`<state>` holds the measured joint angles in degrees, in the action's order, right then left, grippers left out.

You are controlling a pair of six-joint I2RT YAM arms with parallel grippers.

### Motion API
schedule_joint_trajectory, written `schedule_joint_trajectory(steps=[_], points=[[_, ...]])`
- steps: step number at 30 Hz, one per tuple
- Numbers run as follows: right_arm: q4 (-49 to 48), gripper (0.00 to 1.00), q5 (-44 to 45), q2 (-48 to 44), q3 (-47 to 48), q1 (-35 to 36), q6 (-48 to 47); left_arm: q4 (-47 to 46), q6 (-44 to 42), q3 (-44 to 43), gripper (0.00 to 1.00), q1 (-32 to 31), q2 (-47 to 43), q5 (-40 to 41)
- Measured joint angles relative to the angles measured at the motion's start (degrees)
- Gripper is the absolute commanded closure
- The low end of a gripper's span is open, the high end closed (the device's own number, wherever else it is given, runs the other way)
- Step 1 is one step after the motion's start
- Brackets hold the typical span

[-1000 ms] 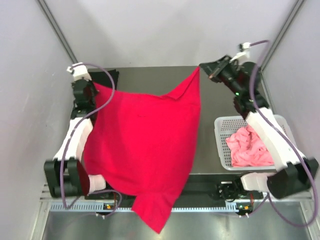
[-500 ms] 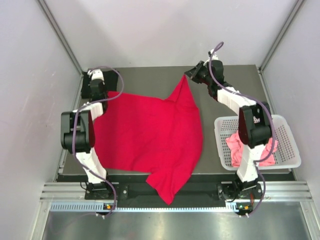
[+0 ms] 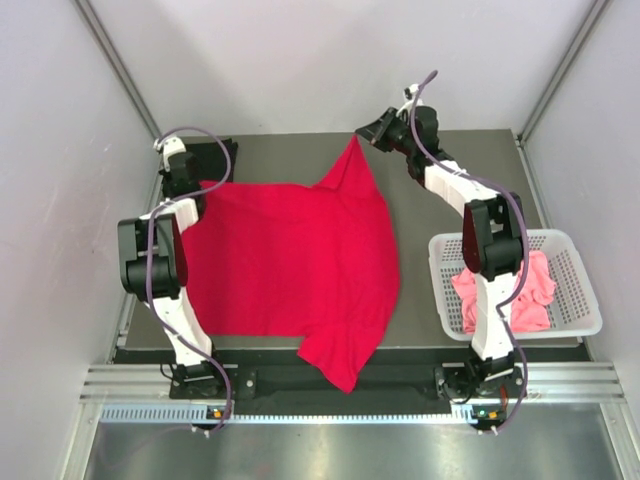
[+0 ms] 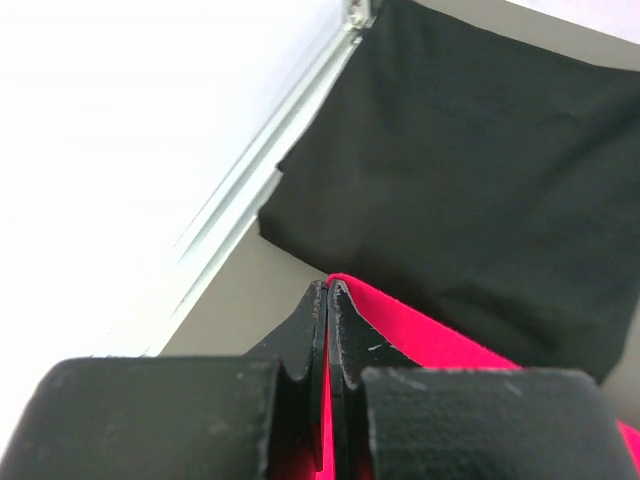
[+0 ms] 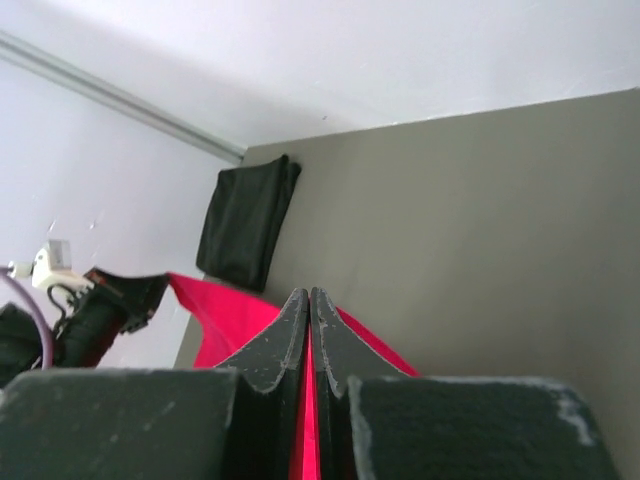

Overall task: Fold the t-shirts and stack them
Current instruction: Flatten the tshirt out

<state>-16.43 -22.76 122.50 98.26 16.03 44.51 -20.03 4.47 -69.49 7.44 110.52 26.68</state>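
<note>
We find the left gripper [image 4: 328, 290] clamped on one corner of the red shirt [image 3: 290, 260] and the right gripper [image 5: 308, 295] clamped on another. The cloth spreads between and behind them. A black shirt [image 4: 470, 180] lies just beyond the left gripper. A pink shirt [image 3: 500, 295] sits in the basket [image 3: 585, 300], well behind the right gripper.

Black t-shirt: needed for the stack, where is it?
Top view: black t-shirt folded at the table's far-left corner, beside the left gripper and red t-shirt.
</note>
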Motion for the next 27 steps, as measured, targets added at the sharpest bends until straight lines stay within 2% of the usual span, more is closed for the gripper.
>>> schedule_joint_trajectory(steps=[7, 13, 18, 27], points=[[-0.6, 1.0, -0.4, -3.8, -8.0, -1.8, 0.7, 1.8, 3.5, 0.0, 1.0, 1.0, -0.2, -2.1], [3.1, 1.0, -1.6, -4.7, -7.1, -8.4, 0.8, 4.1, 5.4, 0.0, 1.0, 0.8, -1.6, -6.0], [9.0, 1.0, -3.7, -8.1, -7.4, -7.3, 2.3, 8.5, 5.5, -1.1, 1.0, 0.8, -3.4, -9.6], [19.5, 1.0, -6.0, -22.2, -14.4, -4.9, 1.2, 17.7, 5.5, -2.2, 1.0, 2.0, -7.2, -12.7]])
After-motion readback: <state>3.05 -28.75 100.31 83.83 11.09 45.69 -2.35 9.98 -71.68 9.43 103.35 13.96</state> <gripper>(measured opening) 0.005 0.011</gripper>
